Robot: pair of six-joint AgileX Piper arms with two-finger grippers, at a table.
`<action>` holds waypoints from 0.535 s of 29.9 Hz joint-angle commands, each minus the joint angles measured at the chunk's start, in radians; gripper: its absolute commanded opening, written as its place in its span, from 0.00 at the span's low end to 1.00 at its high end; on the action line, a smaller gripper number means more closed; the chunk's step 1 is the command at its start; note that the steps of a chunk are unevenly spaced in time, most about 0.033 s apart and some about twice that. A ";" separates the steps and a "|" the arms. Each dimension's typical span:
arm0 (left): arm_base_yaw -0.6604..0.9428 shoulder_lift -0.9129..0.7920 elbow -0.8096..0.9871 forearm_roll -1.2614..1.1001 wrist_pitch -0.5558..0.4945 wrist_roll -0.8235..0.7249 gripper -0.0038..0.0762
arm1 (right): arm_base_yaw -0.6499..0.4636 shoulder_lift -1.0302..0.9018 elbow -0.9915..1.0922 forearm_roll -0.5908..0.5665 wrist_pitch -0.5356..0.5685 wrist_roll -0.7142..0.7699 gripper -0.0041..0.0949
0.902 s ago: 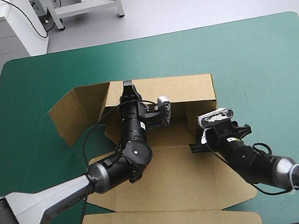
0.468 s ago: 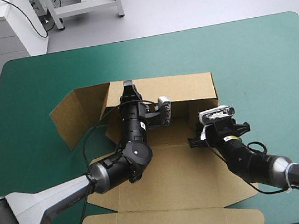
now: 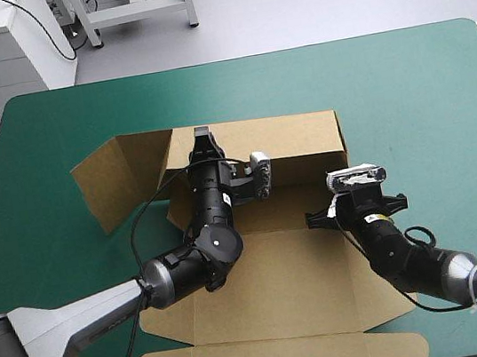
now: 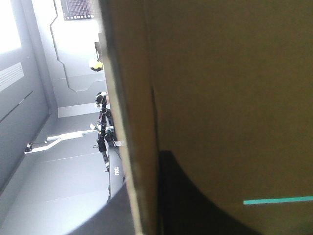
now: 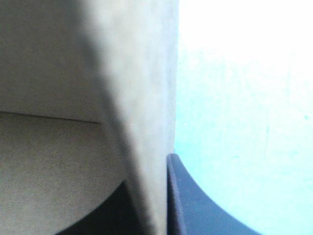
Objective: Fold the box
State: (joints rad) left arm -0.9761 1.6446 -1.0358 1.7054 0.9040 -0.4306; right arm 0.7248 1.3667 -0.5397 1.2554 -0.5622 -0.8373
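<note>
Your brown box (image 3: 281, 280) sits half-formed in the middle of the teal-green table (image 3: 405, 91), rear wall raised and lid panel flat toward the near edge. Your left tool (image 3: 204, 139) is narrow, pinching the top edge of that rear wall, with the board running between its black fingers (image 4: 181, 210). Your right tool (image 3: 349, 198) is likewise narrow, clamped on the right side wall with board between its fingers (image 5: 190, 220). The left side flap (image 3: 118, 183) stands splayed outward past the rear wall's left end
</note>
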 commanded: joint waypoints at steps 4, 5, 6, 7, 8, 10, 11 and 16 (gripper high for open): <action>-0.002 -0.038 -0.027 0.042 0.008 -0.012 0.04 | 0.003 -0.049 -0.030 -0.061 -0.034 0.001 0.02; -0.002 -0.038 -0.027 0.042 0.002 -0.012 0.04 | 0.003 -0.049 -0.030 -0.061 -0.034 0.001 0.02; -0.002 -0.038 -0.027 0.042 -0.004 -0.012 0.04 | 0.003 -0.049 -0.030 -0.061 -0.034 0.001 0.02; -0.002 -0.038 -0.027 0.042 -0.018 -0.012 0.04 | 0.003 -0.049 -0.030 -0.061 -0.034 0.001 0.02; -0.002 -0.038 -0.027 0.042 -0.029 -0.012 0.04 | 0.003 -0.049 -0.030 -0.061 -0.034 0.001 0.02; -0.002 -0.038 -0.027 0.042 -0.041 -0.012 0.06 | 0.003 -0.049 -0.030 -0.061 -0.034 0.001 0.02; 0.000 -0.038 -0.027 0.042 -0.041 -0.012 0.08 | 0.003 -0.049 -0.030 -0.061 -0.034 0.001 0.02; 0.033 -0.038 -0.027 0.042 -0.031 -0.012 0.36 | 0.003 -0.049 -0.030 -0.061 -0.034 0.001 0.02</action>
State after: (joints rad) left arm -0.9600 1.6446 -1.0370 1.7079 0.8637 -0.4338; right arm 0.7248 1.3632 -0.5383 1.2626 -0.5631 -0.8440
